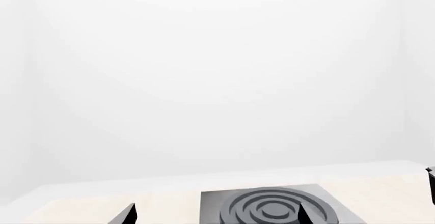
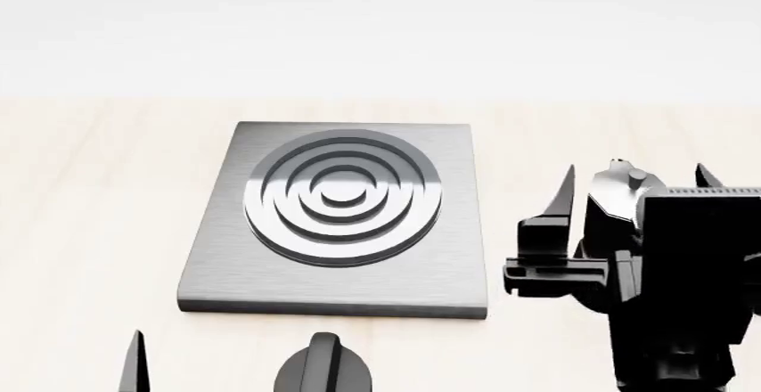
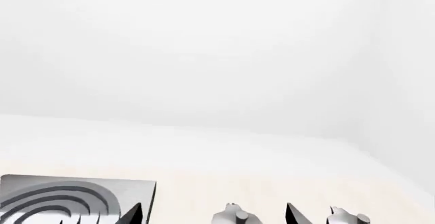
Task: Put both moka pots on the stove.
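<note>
Stove (image 2: 345,223) bare | right gripper (image 2: 634,191) open short of moka pot (image 2: 616,198) | left gripper (image 1: 216,215) open

The right arm's black boxy wrist block is seen at the lower right of the head view, with the black two-fingered right gripper (image 2: 633,187) pointed forward. Its pointed fingertips (image 2: 562,189) are held wide apart. Of the black left gripper (image 1: 216,215), only spread fingertips (image 1: 128,214) are shown in its wrist view; one tip is seen at the head view's lower left.
</note>
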Motion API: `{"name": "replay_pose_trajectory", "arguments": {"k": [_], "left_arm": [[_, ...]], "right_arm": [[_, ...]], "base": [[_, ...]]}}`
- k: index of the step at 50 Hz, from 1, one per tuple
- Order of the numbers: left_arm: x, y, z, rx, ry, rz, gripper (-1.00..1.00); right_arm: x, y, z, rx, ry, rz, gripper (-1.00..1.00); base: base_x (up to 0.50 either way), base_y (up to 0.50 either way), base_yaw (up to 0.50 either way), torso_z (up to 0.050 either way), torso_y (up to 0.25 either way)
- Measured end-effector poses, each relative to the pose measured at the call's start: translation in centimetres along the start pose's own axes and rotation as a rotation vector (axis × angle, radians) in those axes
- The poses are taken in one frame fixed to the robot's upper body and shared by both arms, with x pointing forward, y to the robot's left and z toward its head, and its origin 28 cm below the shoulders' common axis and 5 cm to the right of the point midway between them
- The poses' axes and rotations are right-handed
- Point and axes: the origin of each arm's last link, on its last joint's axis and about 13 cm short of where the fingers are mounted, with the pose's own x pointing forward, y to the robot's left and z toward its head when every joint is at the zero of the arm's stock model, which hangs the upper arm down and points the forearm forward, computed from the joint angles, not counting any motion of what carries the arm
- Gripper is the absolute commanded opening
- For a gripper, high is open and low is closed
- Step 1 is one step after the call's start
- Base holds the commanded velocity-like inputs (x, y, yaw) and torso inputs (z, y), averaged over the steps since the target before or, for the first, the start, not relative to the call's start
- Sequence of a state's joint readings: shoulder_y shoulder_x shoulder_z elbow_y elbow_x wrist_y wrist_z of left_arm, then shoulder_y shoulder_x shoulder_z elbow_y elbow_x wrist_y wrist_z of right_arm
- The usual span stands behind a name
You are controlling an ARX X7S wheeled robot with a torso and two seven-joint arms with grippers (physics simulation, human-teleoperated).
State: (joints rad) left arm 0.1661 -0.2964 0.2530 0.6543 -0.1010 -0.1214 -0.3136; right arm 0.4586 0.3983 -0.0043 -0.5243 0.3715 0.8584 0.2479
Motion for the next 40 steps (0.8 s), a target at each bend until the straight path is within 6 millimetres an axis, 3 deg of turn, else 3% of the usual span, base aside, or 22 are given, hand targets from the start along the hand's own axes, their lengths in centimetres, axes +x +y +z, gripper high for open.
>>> {"name": "replay_pose_trajectory", "arguments": {"k": [17,40], "left_arm": [[0.1,0.0,-0.2,-0.001,0.005,0.001,1.0],[0.0,0.0,-0.3,0.0,0.007,0.001,1.0]], "right_arm": [[2.9,-1.9,-1.1,-0.03,0.188,0.06,1.0],[4.9,-3.4,-2.7,-0.034,0.313,0.074,1.0]], "base": [[0.0,0.0,0.0,0.0,0.0],[0.0,0.0,0.0,0.0,0.0]]}}
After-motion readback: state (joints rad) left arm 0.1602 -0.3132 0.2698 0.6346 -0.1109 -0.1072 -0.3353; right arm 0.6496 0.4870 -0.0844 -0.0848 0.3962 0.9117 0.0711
